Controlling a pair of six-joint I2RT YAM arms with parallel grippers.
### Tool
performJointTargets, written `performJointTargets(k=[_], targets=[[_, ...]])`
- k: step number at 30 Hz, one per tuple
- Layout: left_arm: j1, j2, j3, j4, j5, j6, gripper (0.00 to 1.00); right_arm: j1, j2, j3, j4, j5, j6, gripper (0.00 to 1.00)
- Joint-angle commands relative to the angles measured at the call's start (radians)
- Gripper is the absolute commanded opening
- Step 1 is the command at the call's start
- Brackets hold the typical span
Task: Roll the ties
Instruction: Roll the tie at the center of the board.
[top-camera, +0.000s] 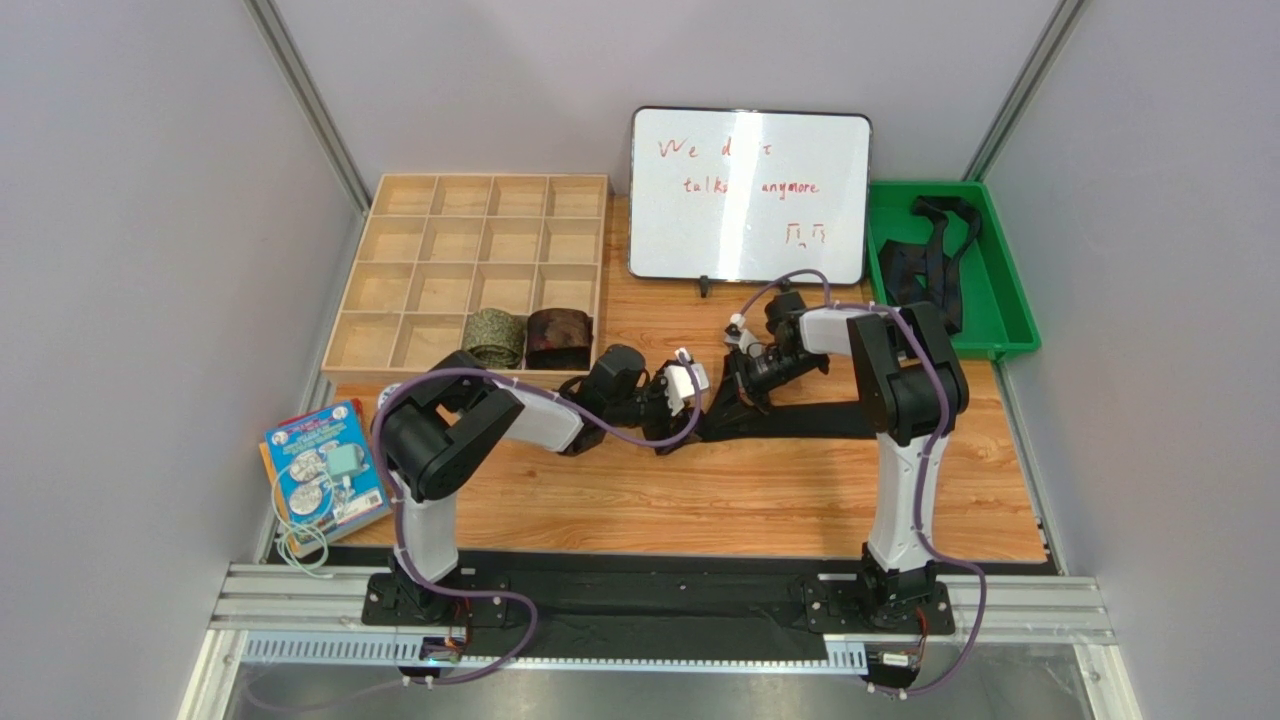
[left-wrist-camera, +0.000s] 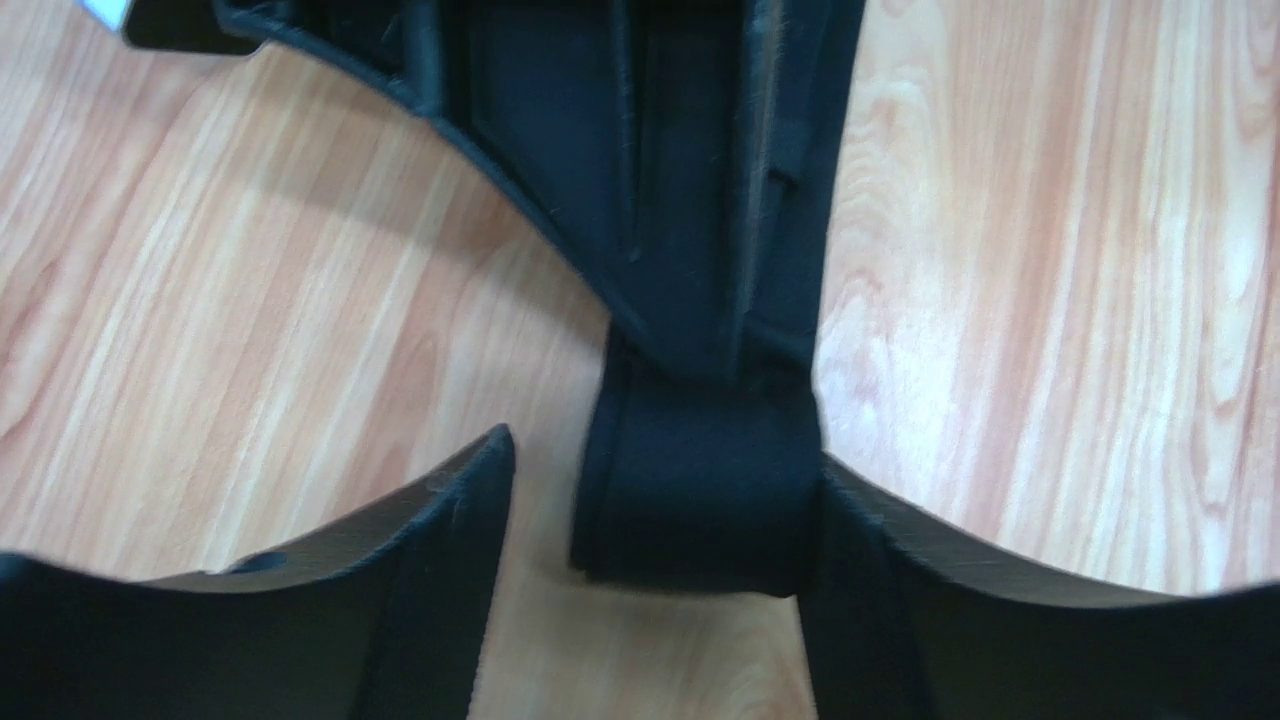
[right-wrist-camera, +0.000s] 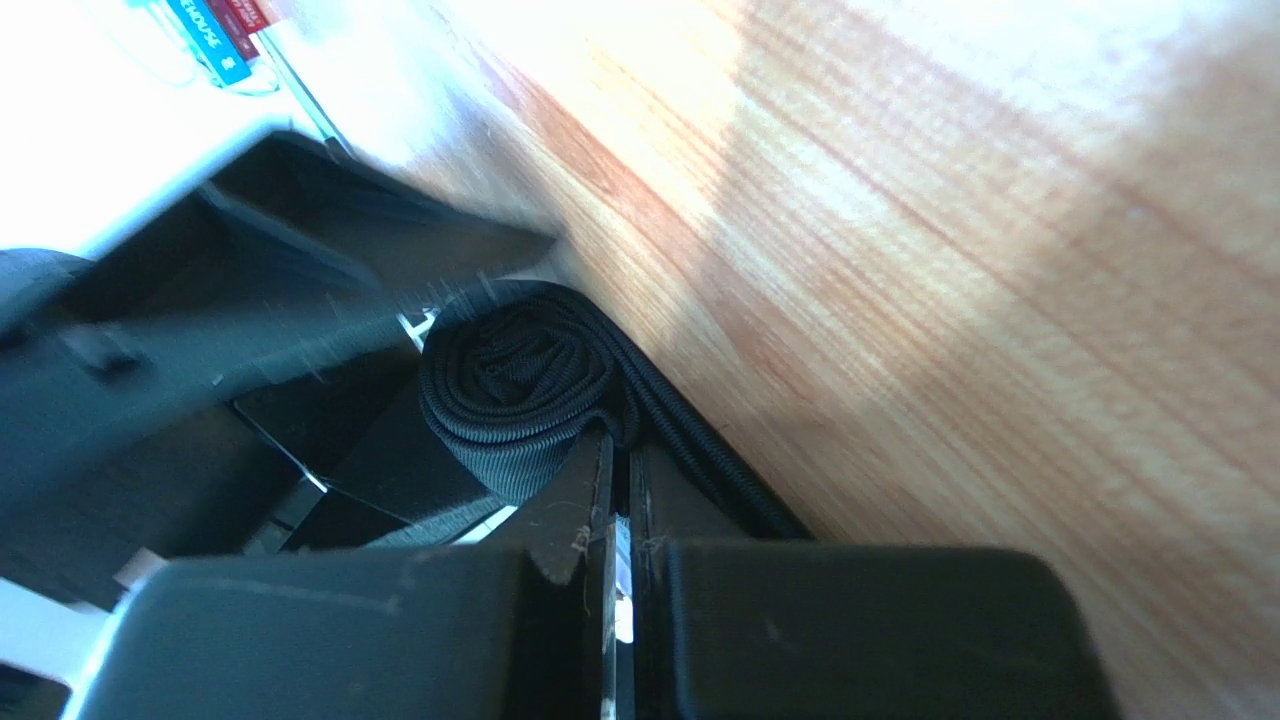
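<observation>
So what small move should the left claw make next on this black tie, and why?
Probably close the left claw on the coil of the black tie. Its fingers stand open either side of that coil, while the right claw is shut on the strip beside it, so the tie looks pinned for another turn.

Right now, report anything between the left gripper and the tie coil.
Nothing visible. The coil lies on the table between the fingers of the open left gripper; the shut right gripper is at its far side, outside that gap.
</observation>
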Motion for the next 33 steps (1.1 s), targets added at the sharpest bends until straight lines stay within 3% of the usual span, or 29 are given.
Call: performJointTargets(k=[1, 3, 6, 7, 9, 10, 13, 21, 28, 31, 33], targets=[[-0.038, 0.007, 0.011, 0.019, -0.029, 0.053, 0.59, 0.004, 0.034, -0.046, 0.102, 0.229, -0.005, 0.0], [-0.045, -0.013, -0.003, -0.038, -0.06, 0.104, 0.56, 0.024, 0.014, -0.046, 0.116, 0.226, -0.003, 0.0], [-0.045, -0.057, 0.001, -0.187, -0.104, 0.171, 0.39, 0.038, -0.02, -0.041, 0.096, 0.222, 0.006, 0.02], [-0.045, -0.071, 0.001, -0.225, -0.112, 0.191, 0.31, 0.028, -0.029, -0.02, 0.07, 0.22, -0.015, 0.1], [-0.047, -0.085, 0.007, -0.331, -0.118, 0.236, 0.27, 0.018, -0.049, 0.003, -0.017, 0.217, -0.046, 0.17], [-0.045, -0.091, 0.008, -0.36, -0.118, 0.249, 0.26, -0.002, -0.078, 0.018, -0.042, 0.216, -0.073, 0.26], [-0.045, -0.093, 0.017, -0.443, -0.112, 0.277, 0.26, -0.022, -0.133, 0.037, -0.105, 0.191, -0.098, 0.35], [-0.047, -0.037, 0.095, -0.544, -0.13, 0.246, 0.26, 0.053, -0.176, 0.02, -0.027, 0.041, 0.035, 0.36], [-0.048, -0.036, 0.106, -0.549, -0.123, 0.237, 0.31, 0.096, -0.101, 0.028, 0.087, 0.056, 0.112, 0.4], [-0.047, -0.04, 0.109, -0.551, -0.112, 0.234, 0.35, 0.097, -0.058, 0.04, 0.099, 0.091, 0.101, 0.35], [-0.045, -0.05, 0.107, -0.549, -0.101, 0.234, 0.39, 0.094, -0.031, 0.051, 0.071, 0.117, 0.068, 0.24]])
